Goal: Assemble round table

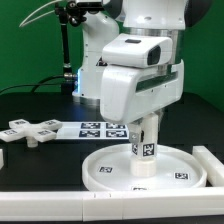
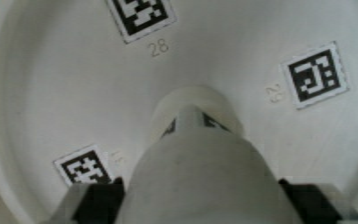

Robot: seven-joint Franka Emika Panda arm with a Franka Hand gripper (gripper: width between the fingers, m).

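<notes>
At the exterior view's left the white cross-shaped piece (image 1: 30, 130) lies flat on the black table (image 1: 40, 165); the marker board (image 1: 102, 128) beside it; further right the rimmed round disc (image 1: 178, 172), the short tagged post (image 1: 143, 158) upright at its middle, the gripper (image 1: 146, 132) clamped on it; both views show the fingers (image 2: 98, 196) pressing its sides.

The marker board (image 1: 100, 128) lies on the black table (image 1: 40, 165) (tags up).

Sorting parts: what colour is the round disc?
The disc is white with black-and-white square tags; clearest in wrist view.
</notes>
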